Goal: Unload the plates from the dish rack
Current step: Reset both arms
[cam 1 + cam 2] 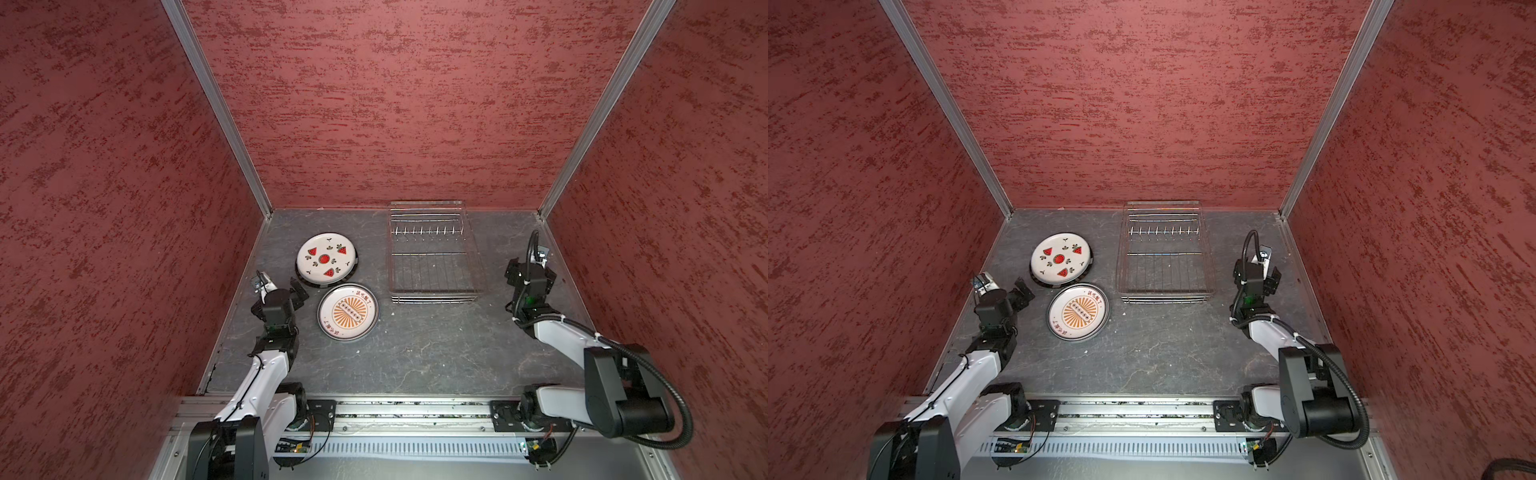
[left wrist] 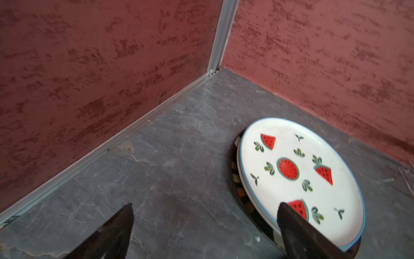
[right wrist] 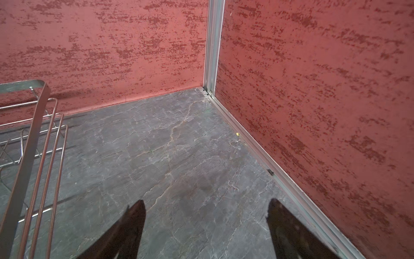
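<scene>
In both top views, the rectangular silver wire dish rack (image 1: pixel 432 297) (image 1: pixel 1165 297) stands on the grey stone-patterned tabletop (image 1: pixel 415 357) against the red back wall. To its left, apart from it, lie the plates. The round white watermelon-printed plate (image 1: pixel 326 258) (image 1: pixel 1061 258) lies flat on top of a small stack. Just in front of it, the round white plate with an orange sunburst and red characters (image 1: pixel 348 312) (image 1: pixel 1079 312) also lies flat on the table. My left gripper (image 1: pixel 293 293) (image 1: pixel 1021 293) hovers just beside the near left edge of the watermelon stack. My right gripper (image 1: pixel 531 272) (image 1: pixel 1256 274) hangs to the right of the rack, near the right wall.

In my left wrist view, my left gripper (image 2: pixel 205 205) has its jaws spread wide and pinches nothing. One finger crosses in front of the watermelon-printed plate (image 2: pixel 291 190). Beneath that plate I see another white edge and a dark patterned rim.

In my right wrist view, my right gripper (image 3: pixel 206 201) also has its jaws spread, with only bare tabletop between them. The dish rack (image 3: pixel 29 152) stands off to one side, clear of my fingers.
</scene>
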Controlling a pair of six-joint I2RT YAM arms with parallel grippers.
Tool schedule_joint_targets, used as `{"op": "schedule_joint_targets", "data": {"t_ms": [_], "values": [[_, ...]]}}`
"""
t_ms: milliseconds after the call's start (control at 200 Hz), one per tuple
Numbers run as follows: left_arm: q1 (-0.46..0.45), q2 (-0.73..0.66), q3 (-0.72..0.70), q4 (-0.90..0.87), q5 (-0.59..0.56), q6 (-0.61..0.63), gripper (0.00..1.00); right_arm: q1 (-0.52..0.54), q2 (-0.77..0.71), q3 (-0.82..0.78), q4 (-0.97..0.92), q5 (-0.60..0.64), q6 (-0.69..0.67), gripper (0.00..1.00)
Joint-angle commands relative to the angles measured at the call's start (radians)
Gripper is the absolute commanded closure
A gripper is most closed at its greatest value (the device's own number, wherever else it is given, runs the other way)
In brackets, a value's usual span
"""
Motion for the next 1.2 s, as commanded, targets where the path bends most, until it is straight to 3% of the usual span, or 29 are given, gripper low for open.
{"op": "schedule_joint_targets", "data": {"t_ms": [0,130,185,215,251,286,371,551,686,752,782,827,867,907,942,992,1192], "values": [[0.017,0.037,-0.012,0.244,0.124,0.085,0.01,-0.003,0.032,-0.062,0.248,-0.071,-0.028,0.15],[0.046,0.215,-0.047,0.458,0.203,0.008,0.01,0.004,0.103,-0.101,0.395,-0.114,-0.080,0.15],[0.060,0.287,-0.045,0.566,0.293,0.010,0.00,0.006,0.128,-0.139,0.491,-0.156,-0.108,0.15],[0.066,0.290,-0.028,0.540,0.332,0.023,0.01,0.006,0.175,-0.163,0.580,-0.165,-0.121,0.15],[0.059,0.282,-0.010,0.489,0.309,0.025,0.00,0.006,0.179,-0.164,0.603,-0.159,-0.120,0.14],[0.056,0.293,-0.016,0.519,0.293,0.031,0.00,-0.003,0.158,-0.154,0.531,-0.179,-0.097,0.13],[0.049,0.314,-0.026,0.576,0.239,0.059,0.01,-0.008,0.170,-0.161,0.566,-0.171,-0.096,0.12],[0.029,0.484,-0.004,0.746,0.257,0.120,0.01,-0.028,0.167,-0.176,0.585,-0.188,-0.073,0.11],[-0.014,0.519,0.052,0.681,0.261,0.175,0.01,-0.065,0.179,-0.164,0.560,-0.269,-0.050,0.10],[-0.029,0.580,0.096,0.645,0.281,0.200,0.01,-0.075,0.254,-0.193,0.702,-0.301,-0.068,0.10],[-0.041,0.619,0.107,0.693,0.275,0.224,0.01,-0.077,0.225,-0.184,0.629,-0.315,-0.052,0.09],[-0.049,0.582,0.147,0.544,0.284,0.227,0.00,-0.081,0.226,-0.180,0.628,-0.308,-0.045,0.09],[-0.057,0.616,0.136,0.630,0.271,0.244,0.00,-0.083,0.235,-0.178,0.638,-0.300,-0.042,0.06],[-0.058,0.587,0.153,0.540,0.271,0.233,0.00,-0.087,0.223,-0.171,0.601,-0.304,-0.033,0.04],[-0.062,0.610,0.147,0.601,0.258,0.242,0.01,-0.090,0.231,-0.173,0.621,-0.301,-0.033,0.01],[-0.063,0.591,0.160,0.536,0.259,0.235,0.01,-0.093,0.227,-0.170,0.606,-0.304,-0.027,0.01],[-0.093,0.605,0.148,0.584,0.174,0.246,0.01,-0.094,0.229,-0.176,0.624,-0.301,-0.031,0.01]]}}
